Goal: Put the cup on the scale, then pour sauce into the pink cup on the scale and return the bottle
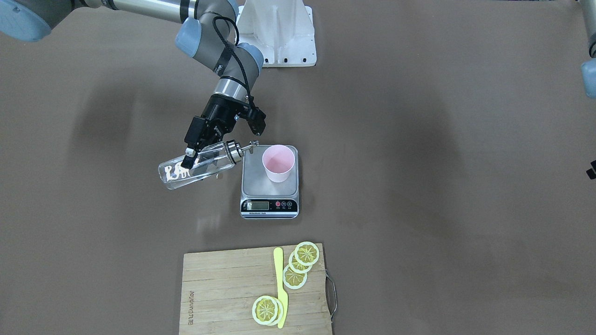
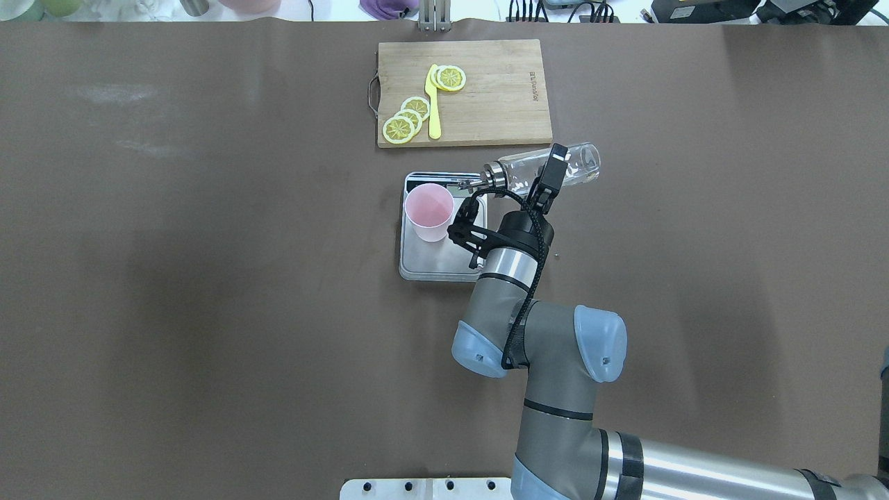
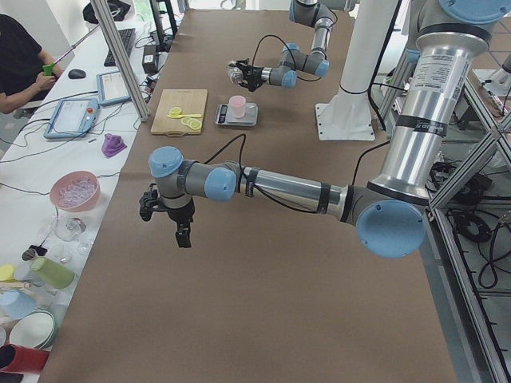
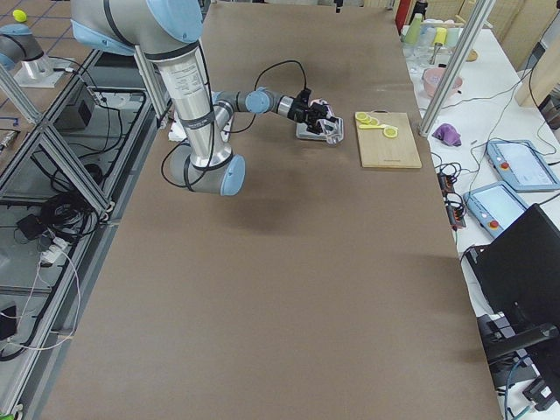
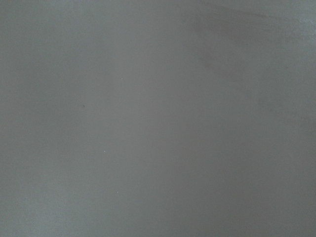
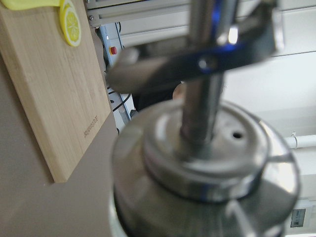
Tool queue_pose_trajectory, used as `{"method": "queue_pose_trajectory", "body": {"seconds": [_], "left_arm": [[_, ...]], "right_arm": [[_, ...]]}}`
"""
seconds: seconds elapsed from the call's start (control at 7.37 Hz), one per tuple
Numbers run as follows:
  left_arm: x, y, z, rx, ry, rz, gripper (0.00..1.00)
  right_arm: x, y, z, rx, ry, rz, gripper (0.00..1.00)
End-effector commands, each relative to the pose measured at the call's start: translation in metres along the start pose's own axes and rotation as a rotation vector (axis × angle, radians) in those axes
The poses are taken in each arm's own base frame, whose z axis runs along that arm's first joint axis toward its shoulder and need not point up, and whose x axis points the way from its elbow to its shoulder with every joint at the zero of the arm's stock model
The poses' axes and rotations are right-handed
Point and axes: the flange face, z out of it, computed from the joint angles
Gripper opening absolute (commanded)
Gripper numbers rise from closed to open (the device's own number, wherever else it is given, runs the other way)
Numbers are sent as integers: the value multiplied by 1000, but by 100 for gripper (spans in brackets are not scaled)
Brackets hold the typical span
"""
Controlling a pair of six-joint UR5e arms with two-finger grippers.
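Looming blurred in the right wrist view, the silver pourer cap (image 6: 207,163) of the bottle (image 1: 212,163) is filling most of the frame, its thin spout running upward. Right jaws are clenching the bottle's clear glass body, one black finger (image 2: 553,167) pressing across it, and are holding it tipped almost flat above the table (image 1: 419,186). Seen from overhead, the spout is pointing from 2 o'clock at the cup (image 2: 429,212), ending just beside its rim. Whether any sauce is running out I cannot tell.

The pale pink cup is standing upright on the scale (image 2: 430,262), toward the 10 o'clock part of its brushed metal platform. Left jaws are hanging over bare brown cloth, well apart from all this; spread or closed, I cannot tell. At 12 o'clock from the scale, a wooden cutting board (image 2: 500,90) is carrying lemon slices (image 2: 451,78) and a yellow knife (image 2: 434,111).
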Motion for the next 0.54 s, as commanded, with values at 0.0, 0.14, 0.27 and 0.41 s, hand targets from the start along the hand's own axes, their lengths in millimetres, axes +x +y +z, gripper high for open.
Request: {"method": "queue_pose_trajectory", "body": {"seconds": [0.0, 0.14, 0.27, 0.41], "left_arm": [[0, 0, 0, 0, 0, 0, 98], [0, 0, 0, -1, -1, -1, 98], [0, 0, 0, -2, -1, -1, 98], [0, 0, 0, -2, -1, -1, 98]], "right_arm": [[2, 0, 2, 14, 31, -13, 0], [2, 1, 3, 25, 46, -16, 0], [1, 4, 5, 30, 56, -23, 0], [2, 4, 5, 36, 64, -23, 0]]}}
